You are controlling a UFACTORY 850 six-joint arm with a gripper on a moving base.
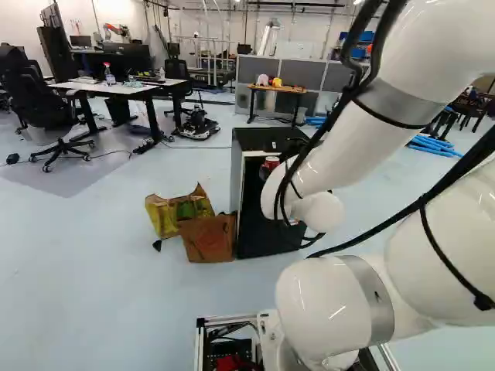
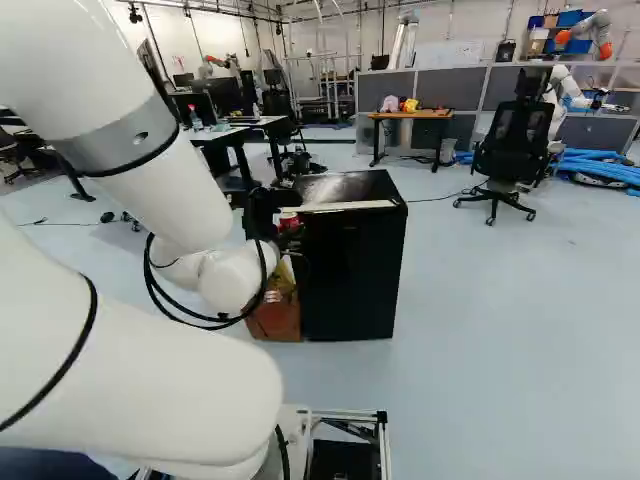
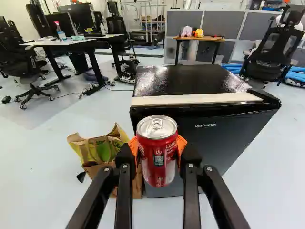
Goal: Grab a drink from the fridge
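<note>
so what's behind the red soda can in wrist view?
The mini fridge, its dark front showing past the red soda can. The patch directly behind the can is hidden.

the pale floor (image 2: 500, 350) carries fridge (image 2: 350, 265), box (image 1: 209, 239), desks (image 1: 116, 89), chairs (image 2: 515, 150).

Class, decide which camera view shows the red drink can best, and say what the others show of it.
The wrist view: the can faces the camera, lid and label visible, between the fingers. Both base views show it small, only partly visible, beside the white arm.
</note>
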